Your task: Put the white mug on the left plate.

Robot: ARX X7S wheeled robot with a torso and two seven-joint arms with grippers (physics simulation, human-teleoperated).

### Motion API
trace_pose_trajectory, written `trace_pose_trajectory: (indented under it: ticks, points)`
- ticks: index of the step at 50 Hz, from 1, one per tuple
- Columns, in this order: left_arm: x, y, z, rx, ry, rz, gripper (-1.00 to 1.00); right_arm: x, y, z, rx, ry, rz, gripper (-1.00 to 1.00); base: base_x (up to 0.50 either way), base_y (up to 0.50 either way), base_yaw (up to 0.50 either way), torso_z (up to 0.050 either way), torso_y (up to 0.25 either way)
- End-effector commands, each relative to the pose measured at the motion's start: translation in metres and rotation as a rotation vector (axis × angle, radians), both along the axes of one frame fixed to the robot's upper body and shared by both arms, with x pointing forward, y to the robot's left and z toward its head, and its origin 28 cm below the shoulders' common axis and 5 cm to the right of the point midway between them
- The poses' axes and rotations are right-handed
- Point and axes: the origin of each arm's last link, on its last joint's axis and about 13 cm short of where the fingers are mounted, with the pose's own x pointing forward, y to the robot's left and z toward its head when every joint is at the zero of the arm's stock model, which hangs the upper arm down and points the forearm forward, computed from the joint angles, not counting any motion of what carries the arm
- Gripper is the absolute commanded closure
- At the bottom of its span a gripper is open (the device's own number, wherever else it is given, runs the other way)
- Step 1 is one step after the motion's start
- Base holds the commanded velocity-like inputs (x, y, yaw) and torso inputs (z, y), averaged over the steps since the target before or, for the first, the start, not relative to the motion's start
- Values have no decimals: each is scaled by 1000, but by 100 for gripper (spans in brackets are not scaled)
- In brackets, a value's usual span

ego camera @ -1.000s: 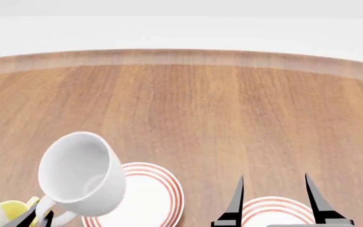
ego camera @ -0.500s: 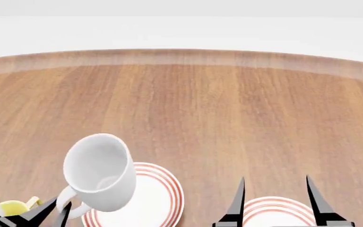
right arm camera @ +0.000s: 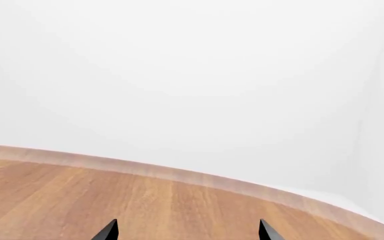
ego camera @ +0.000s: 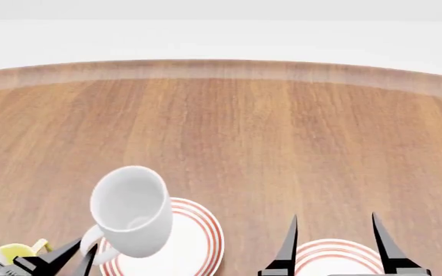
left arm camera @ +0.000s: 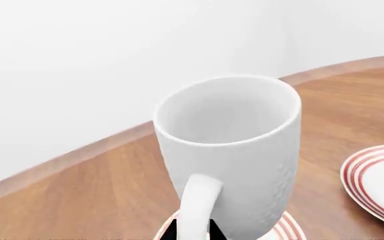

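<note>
The white mug is tall and matte, and hangs tilted over the left part of the left plate, a white plate with red rings. My left gripper is shut on the mug's loop handle at the head view's lower left. In the left wrist view the mug fills the middle, with a bit of the left plate under it. My right gripper stands open above the other ringed plate, nothing between its fingers; its fingertips show over bare wood in the right wrist view.
A small white mug with a yellow inside sits at the head view's lower left edge, beside the left gripper. The second ringed plate also shows in the left wrist view. The round wooden table stretches far ahead to its rim.
The left gripper has carried the white mug to the right, from beside the left plate to over its left part, and the mug stands less tilted. The right gripper has stayed put.
</note>
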Motion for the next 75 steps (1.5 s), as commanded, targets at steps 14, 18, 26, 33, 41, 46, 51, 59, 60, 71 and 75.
trace_pose_trajectory:
  ticks: [14, 18, 26, 33, 41, 46, 51, 59, 60, 71, 75]
  points:
    - [11, -9, -11, -33, 28, -1, 100, -2, -2, -1, 5, -2, -6, -100, 0, 0, 0, 0, 1]
    - [12, -11, -11, -51, 25, 3, 100, -2, -2, 0, 5, -6, -7, -100, 0, 0, 0, 0, 0]
    - [17, -13, -15, -62, 38, 16, 100, -2, -2, -1, 2, -3, -6, -100, 0, 0, 0, 0, 0]
    - [20, -14, -19, -83, 54, 27, 100, -2, -2, -2, 9, -1, -4, -100, 0, 0, 0, 0, 0]
    - [21, -18, -26, -72, 87, 40, 100, -3, -4, -4, 11, 1, -9, -100, 0, 0, 0, 0, 1]
    - [26, -20, -31, -67, 93, 53, 100, -2, -3, -5, 9, 3, -7, -100, 0, 0, 0, 0, 0]
    - [27, -22, -34, -67, 102, 61, 100, -3, -3, -4, 9, 0, -7, -100, 0, 0, 0, 0, 0]
    - [30, -24, -36, -62, 111, 74, 100, -4, -4, -3, 11, -4, -9, -100, 0, 0, 0, 0, 0]
    - [30, -24, -36, -67, 114, 73, 100, -4, -4, -3, 12, -5, -9, -100, 0, 0, 0, 0, 0]
    - [33, -27, -38, -52, 123, 72, 100, -5, -5, -4, 14, -5, -13, -100, 0, 0, 0, 0, 1]
    - [36, -27, -39, -57, 128, 79, 100, -6, -7, -5, 16, -3, -18, -100, 0, 0, 0, 0, 0]
